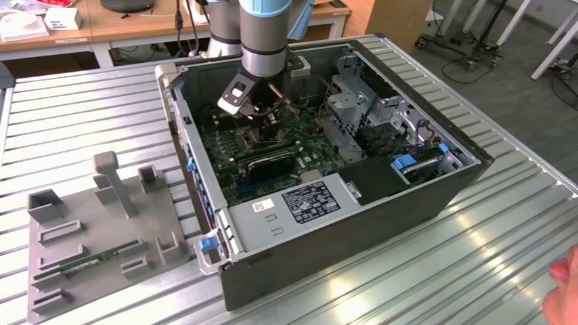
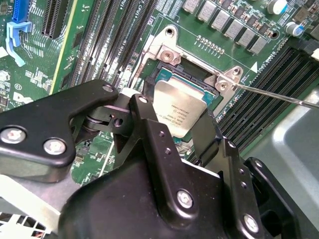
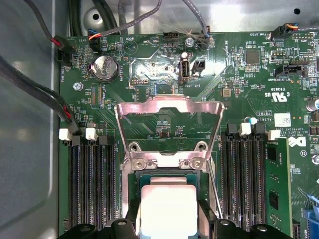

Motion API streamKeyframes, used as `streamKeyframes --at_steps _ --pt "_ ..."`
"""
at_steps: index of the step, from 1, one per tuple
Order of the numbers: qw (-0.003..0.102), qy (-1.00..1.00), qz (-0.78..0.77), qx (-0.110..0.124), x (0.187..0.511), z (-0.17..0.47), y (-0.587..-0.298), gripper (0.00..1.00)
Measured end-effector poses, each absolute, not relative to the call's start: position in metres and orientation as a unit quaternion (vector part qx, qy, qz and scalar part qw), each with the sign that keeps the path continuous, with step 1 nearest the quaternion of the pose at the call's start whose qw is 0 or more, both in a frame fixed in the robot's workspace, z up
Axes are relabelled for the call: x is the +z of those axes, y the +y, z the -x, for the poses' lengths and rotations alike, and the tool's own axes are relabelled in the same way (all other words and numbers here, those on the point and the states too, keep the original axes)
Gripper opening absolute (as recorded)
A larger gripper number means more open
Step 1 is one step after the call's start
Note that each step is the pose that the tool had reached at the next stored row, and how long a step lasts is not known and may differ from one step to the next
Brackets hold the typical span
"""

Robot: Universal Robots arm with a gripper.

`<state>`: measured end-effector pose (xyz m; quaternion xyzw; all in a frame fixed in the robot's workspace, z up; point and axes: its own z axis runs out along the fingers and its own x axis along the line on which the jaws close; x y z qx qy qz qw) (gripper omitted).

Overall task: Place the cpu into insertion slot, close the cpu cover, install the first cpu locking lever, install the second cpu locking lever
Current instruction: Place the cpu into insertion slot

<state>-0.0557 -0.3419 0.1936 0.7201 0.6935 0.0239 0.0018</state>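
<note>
In both wrist views the cpu, a silver-tan square chip, sits between my black fingers, with my gripper shut on its edges. It hangs slightly tilted just over the insertion slot, whose dark socket peeks out around the chip. The cpu cover, a silver frame with a cut-out middle, stands swung open beyond the socket. A thin locking lever sticks out sideways from the socket frame. In the exterior view my gripper reaches down into the open computer case.
Long black memory slots flank the socket on the green board. Cables run along the case wall. A grey fixture tray lies at the exterior view's left. A person's hand shows at the lower right.
</note>
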Motion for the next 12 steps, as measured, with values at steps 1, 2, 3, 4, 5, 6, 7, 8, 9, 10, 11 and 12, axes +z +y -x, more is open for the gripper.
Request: streamKeyframes --at_steps 1,2,3,4,5,6,7,8,9,10,11,12 --pt "0.002 0.694 -0.72 0.024 0.1936 0.0557 -0.3419 0.54" --pt "0.002 0.694 -0.72 0.024 0.1936 0.0557 -0.3419 0.54" --pt "0.002 0.694 -0.72 0.024 0.1936 0.0556 -0.3419 0.54" --pt "0.002 0.694 -0.72 0.024 0.1936 0.0556 -0.3419 0.54" --pt "0.002 0.694 -0.72 0.024 0.1936 0.0556 -0.3419 0.54" --pt "0.002 0.694 -0.72 0.024 0.1936 0.0556 -0.3419 0.54" --pt "0.002 0.694 -0.72 0.024 0.1936 0.0556 -0.3419 0.54" --pt "0.002 0.694 -0.72 0.024 0.1936 0.0556 -0.3419 0.54" --pt "0.002 0.694 -0.719 0.024 0.1936 0.0556 -0.3419 0.54" --pt "0.002 0.694 -0.719 0.024 0.1936 0.0556 -0.3419 0.54" --pt "0.002 0.694 -0.719 0.024 0.1936 0.0556 -0.3419 0.54" --pt "0.002 0.694 -0.719 0.024 0.1936 0.0556 -0.3419 0.54"
